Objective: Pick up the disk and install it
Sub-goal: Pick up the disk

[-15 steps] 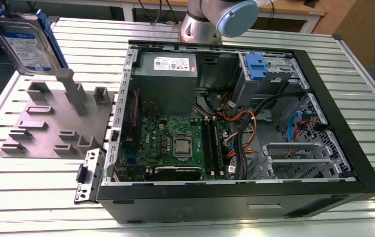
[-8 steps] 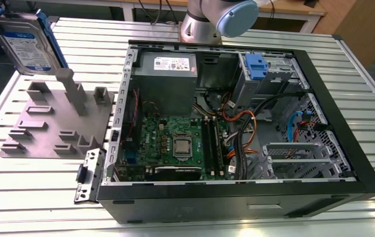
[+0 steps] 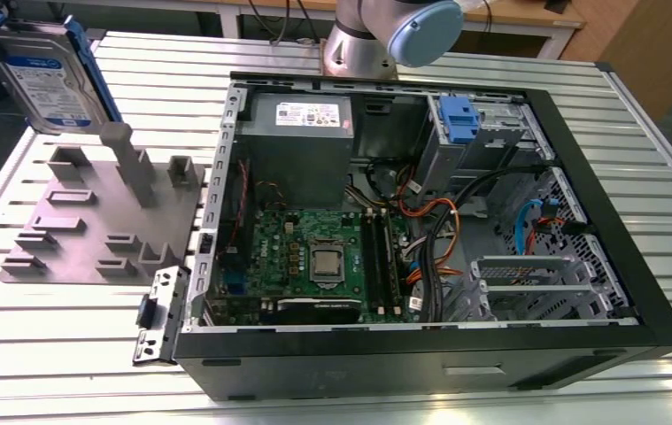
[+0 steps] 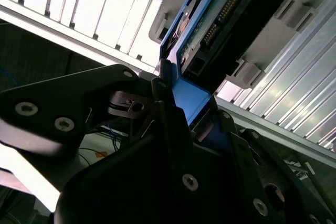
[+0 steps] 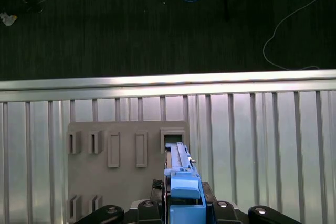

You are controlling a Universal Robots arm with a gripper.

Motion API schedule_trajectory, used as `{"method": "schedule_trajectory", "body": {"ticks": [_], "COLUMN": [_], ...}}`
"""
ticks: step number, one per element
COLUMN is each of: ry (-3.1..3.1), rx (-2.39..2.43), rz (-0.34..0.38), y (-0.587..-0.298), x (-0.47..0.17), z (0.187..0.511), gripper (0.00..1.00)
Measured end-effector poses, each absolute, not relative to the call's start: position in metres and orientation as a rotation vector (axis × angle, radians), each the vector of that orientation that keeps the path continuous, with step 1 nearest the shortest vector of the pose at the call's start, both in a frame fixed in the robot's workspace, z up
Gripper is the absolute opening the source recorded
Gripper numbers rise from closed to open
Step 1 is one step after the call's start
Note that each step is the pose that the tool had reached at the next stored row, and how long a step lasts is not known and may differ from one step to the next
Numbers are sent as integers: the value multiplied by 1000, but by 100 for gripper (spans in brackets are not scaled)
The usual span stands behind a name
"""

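Note:
The disk (image 3: 52,80), a silver drive with a white-and-blue label in a bright blue carrier, stands on edge at the exterior view's far left, above the grey fixture plate (image 3: 76,230). In the first wrist view the blue carrier (image 5: 184,192) sits between my black fingers, and the disk's far end lines up with a slot (image 5: 173,137) in the plate. I cannot tell whether it is clear of that slot. My gripper (image 4: 191,106) is shut on the carrier's blue end, and the disk's circuit-board side (image 4: 220,14) shows beyond it.
The open computer case (image 3: 654,328) lies to the exterior view's right of the plate. Inside it are a grey drive cage with a blue tab (image 3: 459,119), a power supply (image 3: 300,115) and loose cables (image 3: 430,230). The arm's base (image 3: 366,35) stands behind the case. The slatted table's edge (image 5: 168,82) borders dark floor.

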State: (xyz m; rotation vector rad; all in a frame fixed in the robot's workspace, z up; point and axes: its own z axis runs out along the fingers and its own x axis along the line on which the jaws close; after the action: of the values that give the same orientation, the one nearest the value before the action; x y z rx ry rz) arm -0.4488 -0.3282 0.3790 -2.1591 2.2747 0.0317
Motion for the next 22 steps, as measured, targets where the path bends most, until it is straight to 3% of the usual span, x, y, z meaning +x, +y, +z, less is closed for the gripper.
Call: {"method": "schedule_trajectory", "body": {"ticks": [22], "ry": [2275], "rx": [-2159], "rz": [32], "y": [-328], "x": [-449], "z": [383], "gripper": [37]}}
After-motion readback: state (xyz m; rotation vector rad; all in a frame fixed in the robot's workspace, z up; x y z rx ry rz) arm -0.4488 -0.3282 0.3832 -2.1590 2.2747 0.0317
